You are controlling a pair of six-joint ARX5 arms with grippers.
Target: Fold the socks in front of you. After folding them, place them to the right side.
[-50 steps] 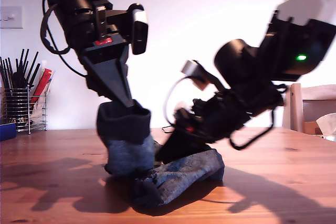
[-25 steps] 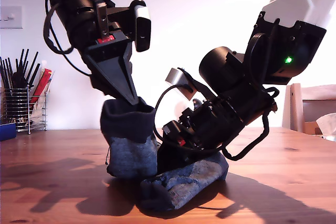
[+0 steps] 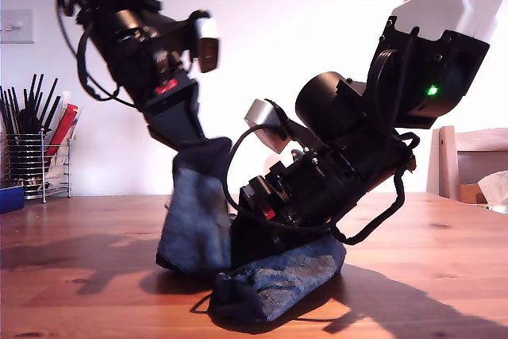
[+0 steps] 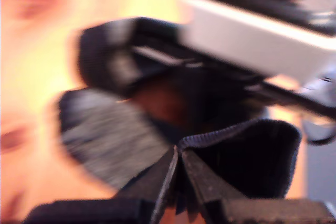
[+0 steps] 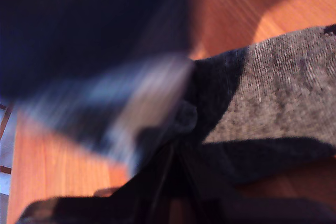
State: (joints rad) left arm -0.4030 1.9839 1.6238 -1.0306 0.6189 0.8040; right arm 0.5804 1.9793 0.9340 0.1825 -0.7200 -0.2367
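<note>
Exterior view: your first claw [image 3: 198, 142], clamped on the socks' [image 3: 194, 220] cuff, has swung toward your second claw [image 3: 238, 232], also gripping; folding proceeds.

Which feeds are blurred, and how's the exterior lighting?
First wrist view: smeared by motion; only my first pincer and the cuff it pinches read clearly. Second wrist view: sock knit sharp, the raised sock blurred. Exterior view: fairly sharp, both arms dark against the bright wall, shadows across the table.
</note>
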